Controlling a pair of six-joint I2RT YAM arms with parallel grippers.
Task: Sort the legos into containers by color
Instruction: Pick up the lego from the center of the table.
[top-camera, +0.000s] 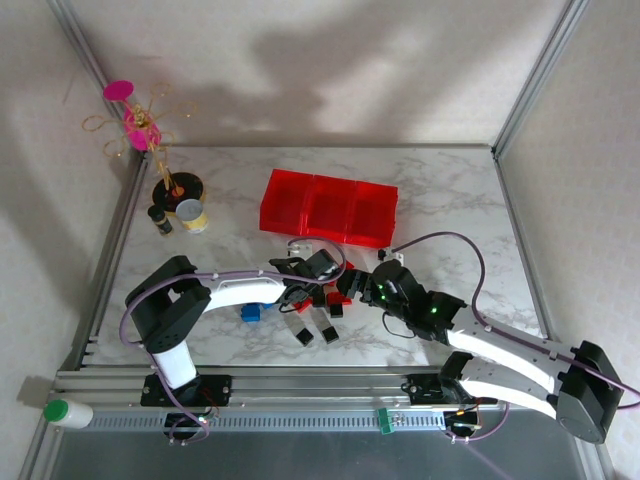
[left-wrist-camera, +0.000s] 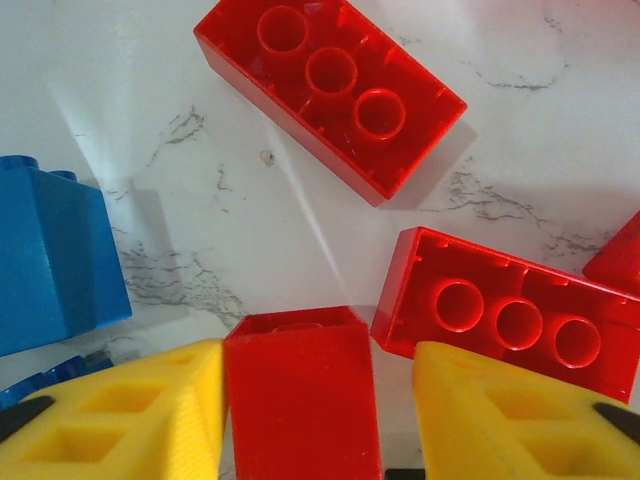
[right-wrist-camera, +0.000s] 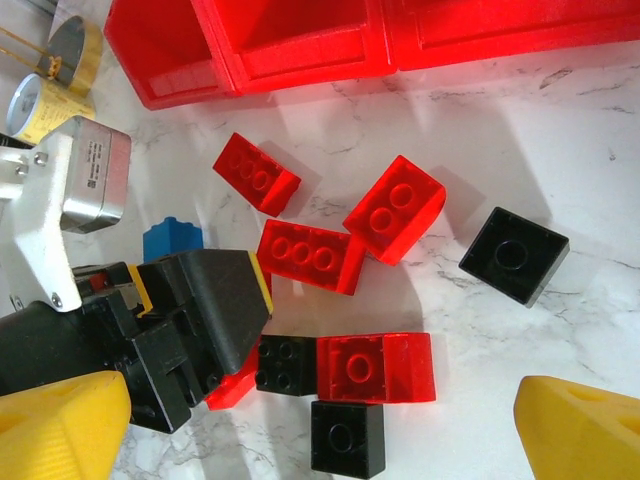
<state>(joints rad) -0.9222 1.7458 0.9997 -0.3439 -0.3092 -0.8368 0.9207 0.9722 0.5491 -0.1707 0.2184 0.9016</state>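
In the left wrist view my left gripper (left-wrist-camera: 317, 362) stands open astride a red brick (left-wrist-camera: 300, 400). The left yellow finger (left-wrist-camera: 150, 410) touches it; the right finger (left-wrist-camera: 500, 420) is a small gap away. Two oblong red bricks (left-wrist-camera: 330, 90) (left-wrist-camera: 515, 310) and a blue one (left-wrist-camera: 50, 265) lie close by. From above, the left gripper (top-camera: 312, 292) and right gripper (top-camera: 352, 285) meet over the pile, in front of the red bins (top-camera: 328, 208). My right gripper (right-wrist-camera: 322, 400) hangs wide open and empty above a red brick (right-wrist-camera: 376, 367) and black bricks (right-wrist-camera: 347, 438) (right-wrist-camera: 286, 364).
More red bricks (right-wrist-camera: 395, 208) (right-wrist-camera: 256, 172), a black one (right-wrist-camera: 514, 254) and a blue one (right-wrist-camera: 172, 240) lie scattered before the bins (right-wrist-camera: 300, 50). Small jars (top-camera: 185, 205) and a pink flower ornament (top-camera: 140, 125) stand at the back left. A white bottle (top-camera: 68, 412) lies by the front rail.
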